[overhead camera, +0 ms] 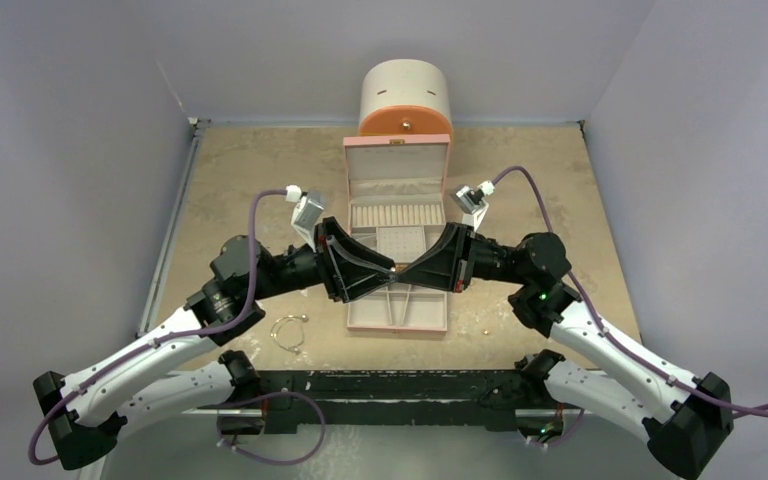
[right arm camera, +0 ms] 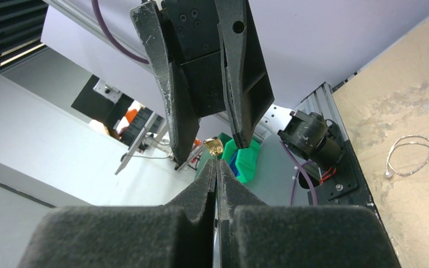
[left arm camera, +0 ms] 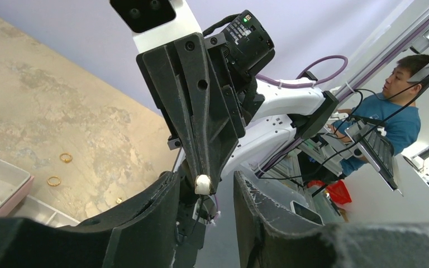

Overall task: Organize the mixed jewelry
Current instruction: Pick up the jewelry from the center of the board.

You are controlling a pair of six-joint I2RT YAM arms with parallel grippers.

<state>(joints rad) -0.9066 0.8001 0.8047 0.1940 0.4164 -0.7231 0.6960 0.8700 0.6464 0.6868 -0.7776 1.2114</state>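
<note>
Evidently this is a hand-over in mid-air. Well to the outer side of the left gripper, the wire bangle lies on the bare table, untouched. The left gripper has its jaws apart, one finger on either side of the piece offered to it, and as far as I can tell neither pad touches it. That piece looks like a tiny gold stud, though it is too small to be sure. It is pinched at the very tip of the right gripper, whose fingers are pressed together on it. Held that far out, it stands proud of the pads, which leaves the other jaws room to take it. Both arms reach forward and bend inward, fingertips meeting nose to nose high above the open pink jewelry box, so a dropped piece would probably land in a compartment. To the outer side of the right gripper, two small gold rings lie on the table beside the box.
</note>
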